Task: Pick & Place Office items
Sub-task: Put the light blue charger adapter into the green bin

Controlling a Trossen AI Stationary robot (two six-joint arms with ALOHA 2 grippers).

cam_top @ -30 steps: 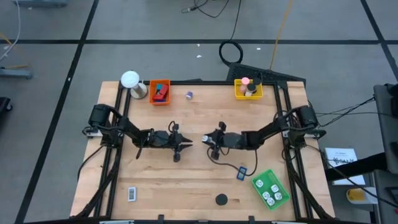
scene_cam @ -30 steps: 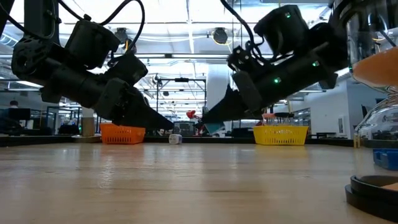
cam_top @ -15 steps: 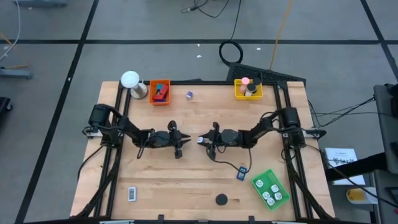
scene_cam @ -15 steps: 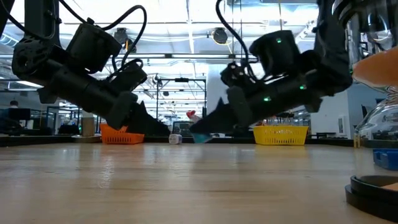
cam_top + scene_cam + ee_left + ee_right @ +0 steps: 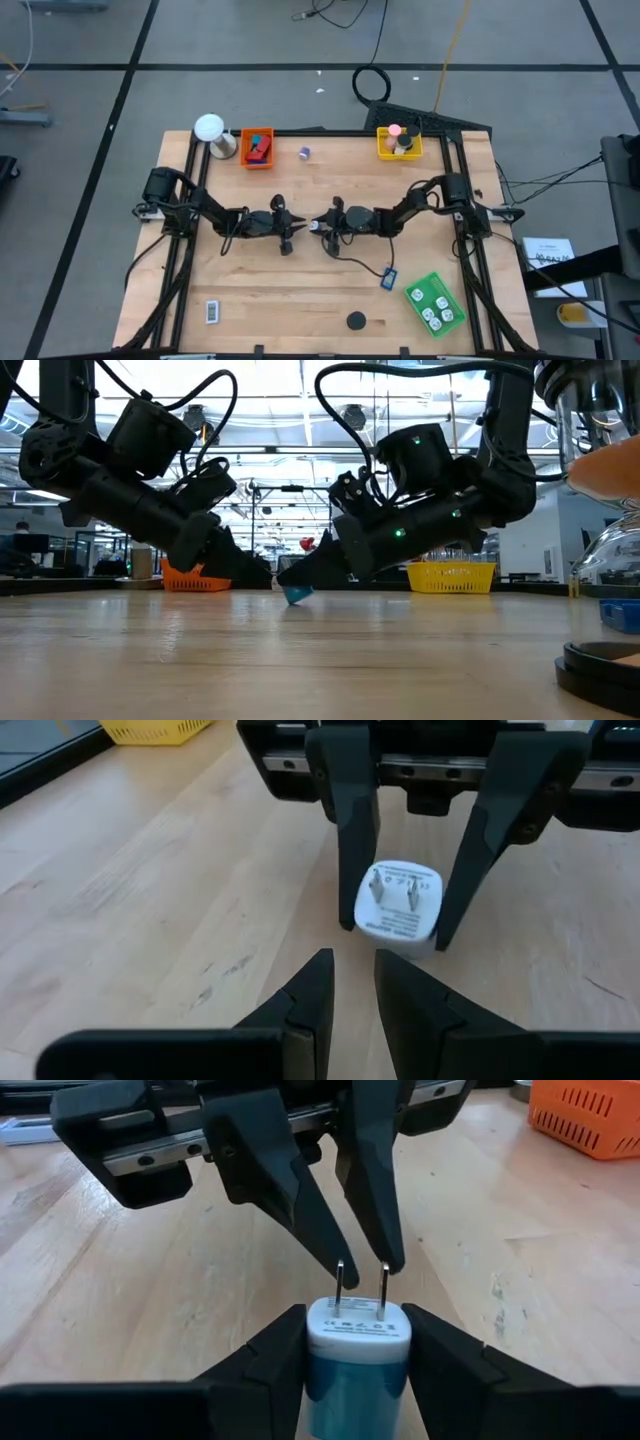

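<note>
At the front edge of the table, a black disc and a black-and-white rectangle are seen lying well apart. A green tray is set at the front right corner, and a small blue rectangle lies just beside it on the bare wood.

Farther in, at mid-table, the two grippers are pointed tip to tip. A blue-and-white plug adapter is clamped between the fingers of the right gripper, with its two metal prongs turned toward the left gripper. The adapter is held low over the wood; whether it touches the surface cannot be told. The left gripper's fingers are set a narrow gap apart, nothing is held between them, and their tips are placed just beside the prongs.

Along the far edge, an orange tray with red and blue pieces is seen at the left, with a purple roll lying loose just beside it. A yellow tray holding a pink roll and a dark piece is placed at the right. A white ball-topped object is stood at the far left corner.
</note>
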